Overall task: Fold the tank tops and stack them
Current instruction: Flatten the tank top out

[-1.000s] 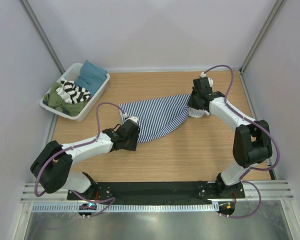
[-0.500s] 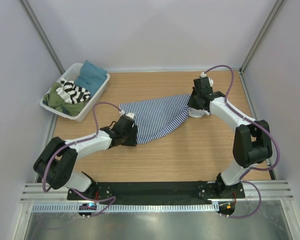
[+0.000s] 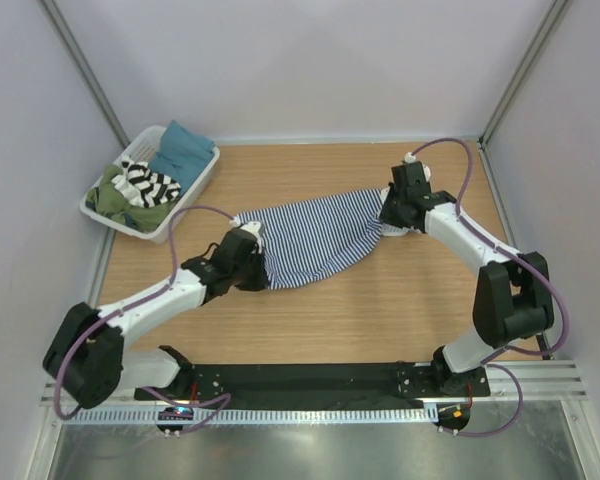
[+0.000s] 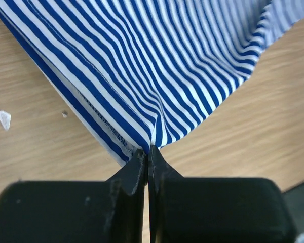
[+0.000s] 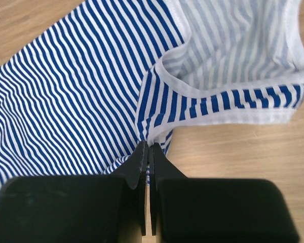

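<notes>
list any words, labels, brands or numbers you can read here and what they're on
None can be read.
The navy-and-white striped tank top shows only stripes; the white basket bears no visible marking.
The small white scrap beside the top is too small to tell.

Broad-striped tank top [image 3: 150,184] half buried in basket [image 3: 192,195], thin-striped tank top [image 4: 142,61] cropped in 2 wrist views

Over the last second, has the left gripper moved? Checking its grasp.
Yes: the left gripper shifted toward the white basket, jaws shut on the striped tank top.
</notes>
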Motion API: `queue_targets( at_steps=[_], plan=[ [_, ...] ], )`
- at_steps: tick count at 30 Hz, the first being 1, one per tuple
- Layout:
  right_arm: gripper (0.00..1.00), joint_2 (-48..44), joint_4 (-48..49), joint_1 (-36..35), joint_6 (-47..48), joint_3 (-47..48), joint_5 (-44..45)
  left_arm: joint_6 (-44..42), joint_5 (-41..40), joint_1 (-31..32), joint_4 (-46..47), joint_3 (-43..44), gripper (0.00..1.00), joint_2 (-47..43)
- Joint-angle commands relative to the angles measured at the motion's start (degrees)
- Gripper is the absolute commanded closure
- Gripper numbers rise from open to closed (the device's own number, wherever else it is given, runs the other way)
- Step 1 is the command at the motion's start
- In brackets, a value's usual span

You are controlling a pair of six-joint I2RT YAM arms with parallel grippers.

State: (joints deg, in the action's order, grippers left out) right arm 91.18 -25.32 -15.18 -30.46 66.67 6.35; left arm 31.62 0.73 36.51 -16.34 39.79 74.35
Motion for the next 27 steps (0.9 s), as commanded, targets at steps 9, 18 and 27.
queue_targets(
  at_steps=[9, 18, 27],
  plan=[
    [0.99, -17.7, -8.42, 0.24, 1.36, -10.61, 11.75, 5.91, 7.78, -12.39, -12.32, 7.4, 1.0, -18.19],
    [0.98, 4.52, -9.93, 0.33, 3.91, 11.25, 8.25, 12.84, 24.14, -26.13, 0.5, 6.62, 1.0, -8.0],
    [0.69, 9.92, -8.17, 0.24, 5.14, 15.0, 4.99, 13.47, 20.8, -28.25, 4.21, 6.18, 1.0, -2.72]
  ],
)
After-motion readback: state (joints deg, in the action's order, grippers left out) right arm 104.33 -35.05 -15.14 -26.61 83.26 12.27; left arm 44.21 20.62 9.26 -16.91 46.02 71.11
